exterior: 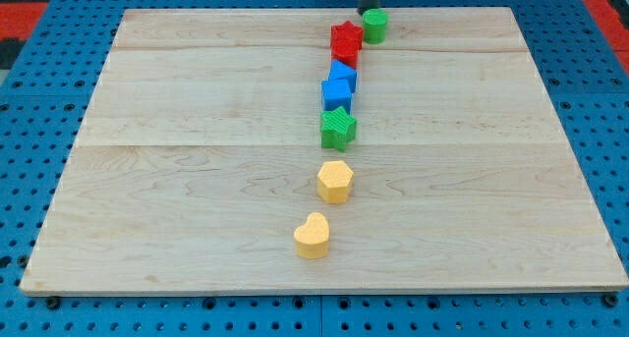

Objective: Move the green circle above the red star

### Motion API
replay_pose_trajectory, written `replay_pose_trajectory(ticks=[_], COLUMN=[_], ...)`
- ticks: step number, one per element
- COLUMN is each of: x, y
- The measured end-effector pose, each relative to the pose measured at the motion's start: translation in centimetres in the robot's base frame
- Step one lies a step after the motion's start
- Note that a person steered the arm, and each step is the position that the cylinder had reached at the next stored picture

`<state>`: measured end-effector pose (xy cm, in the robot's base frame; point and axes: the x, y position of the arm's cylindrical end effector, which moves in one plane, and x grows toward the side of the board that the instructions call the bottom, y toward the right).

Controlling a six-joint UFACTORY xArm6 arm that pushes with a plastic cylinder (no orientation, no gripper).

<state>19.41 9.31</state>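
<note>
The green circle [374,25] sits near the board's top edge, right of centre. The red star [346,34] lies just to its left and slightly lower, touching or nearly touching it. My tip [369,10] comes down from the view's top edge and stands right behind the green circle, at its upper left side.
Below the red star a line of blocks runs down the board: a second red block [345,53], two blue blocks [342,75] [336,94], a green star [338,129], a yellow hexagon [335,181] and a yellow heart [313,236]. The wooden board [177,180] lies on a blue pegboard.
</note>
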Motion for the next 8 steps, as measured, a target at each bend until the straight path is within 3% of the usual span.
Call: replay_pose_trajectory(ticks=[1,8], x=[1.16,1.7], y=[3.7,4.35])
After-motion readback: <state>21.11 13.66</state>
